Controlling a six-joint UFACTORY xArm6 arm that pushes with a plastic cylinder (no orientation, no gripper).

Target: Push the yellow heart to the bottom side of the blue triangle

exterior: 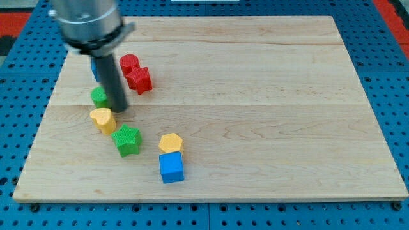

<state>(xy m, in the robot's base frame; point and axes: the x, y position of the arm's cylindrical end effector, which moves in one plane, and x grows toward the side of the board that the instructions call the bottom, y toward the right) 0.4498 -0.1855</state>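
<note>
The yellow heart (102,119) lies on the wooden board at the view's left. My tip (119,109) is just above and to the right of it, about touching. The blue triangle (94,68) is mostly hidden behind the rod, near the view's upper left; only a blue sliver shows. A green block (98,96) sits between the triangle and the heart, left of the rod.
A red cylinder (130,63) and a red star-like block (138,79) sit right of the rod. A green star (126,140) lies below the heart. A yellow hexagon (170,143) sits above a blue cube (171,167). The board's left edge (48,115) is close.
</note>
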